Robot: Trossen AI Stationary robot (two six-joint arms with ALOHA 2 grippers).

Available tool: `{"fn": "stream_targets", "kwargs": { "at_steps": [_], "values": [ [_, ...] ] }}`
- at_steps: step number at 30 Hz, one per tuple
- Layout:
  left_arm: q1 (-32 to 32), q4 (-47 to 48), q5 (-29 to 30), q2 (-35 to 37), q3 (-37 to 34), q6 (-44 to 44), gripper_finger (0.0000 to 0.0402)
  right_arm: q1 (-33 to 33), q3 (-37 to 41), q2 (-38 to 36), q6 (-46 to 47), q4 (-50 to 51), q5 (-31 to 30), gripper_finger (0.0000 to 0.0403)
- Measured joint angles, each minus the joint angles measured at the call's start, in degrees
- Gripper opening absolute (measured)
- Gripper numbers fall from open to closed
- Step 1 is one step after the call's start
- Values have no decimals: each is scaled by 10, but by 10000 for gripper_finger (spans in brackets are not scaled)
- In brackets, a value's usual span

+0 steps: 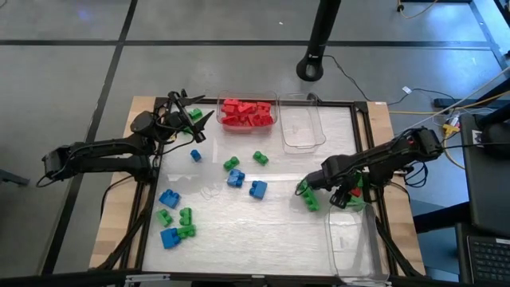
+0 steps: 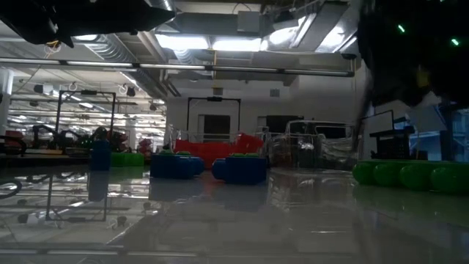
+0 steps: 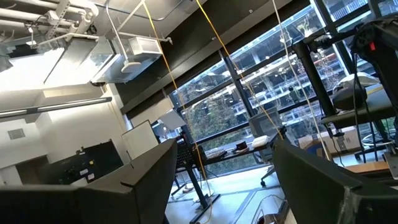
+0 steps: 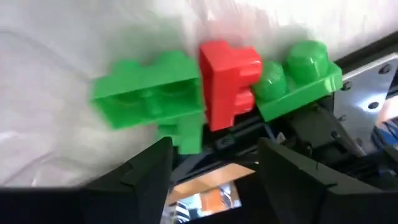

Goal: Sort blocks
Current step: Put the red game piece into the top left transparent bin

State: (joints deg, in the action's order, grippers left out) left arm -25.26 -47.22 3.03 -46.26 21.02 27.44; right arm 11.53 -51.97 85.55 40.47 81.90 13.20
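Observation:
Red, green and blue studded blocks lie scattered on the white table. My right gripper is low over the table near its right edge, and it is open. In the right wrist view its fingers stand just short of a red block wedged between two green blocks. No block sits between the fingers. My left gripper is raised near the far left corner. It is open and empty, and its wrist view shows only the room past its fingers.
A clear bin full of red blocks and an empty clear bin stand at the far edge. Another clear bin stands at the near right corner. Blue blocks and green blocks lie mid-table and left.

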Motion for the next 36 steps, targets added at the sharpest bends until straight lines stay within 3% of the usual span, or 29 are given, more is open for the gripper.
{"fn": "stream_targets", "kwargs": {
  "at_steps": [7, 12, 23, 36],
  "values": [
    [0, 1, 0, 0, 0, 0, 253, -90, -11, -6, -18, 16, -55, 233],
    [0, 2, 0, 0, 0, 0, 253, -143, 40, -6, -50, -22, -6, 233],
    [0, 1, 0, 0, 0, 9, 253, -145, 108, -5, -64, -111, 59, 233],
    [0, 1, 0, 0, 0, 6, 253, -146, 116, -2, -77, -202, 51, 233]
  ]
}}
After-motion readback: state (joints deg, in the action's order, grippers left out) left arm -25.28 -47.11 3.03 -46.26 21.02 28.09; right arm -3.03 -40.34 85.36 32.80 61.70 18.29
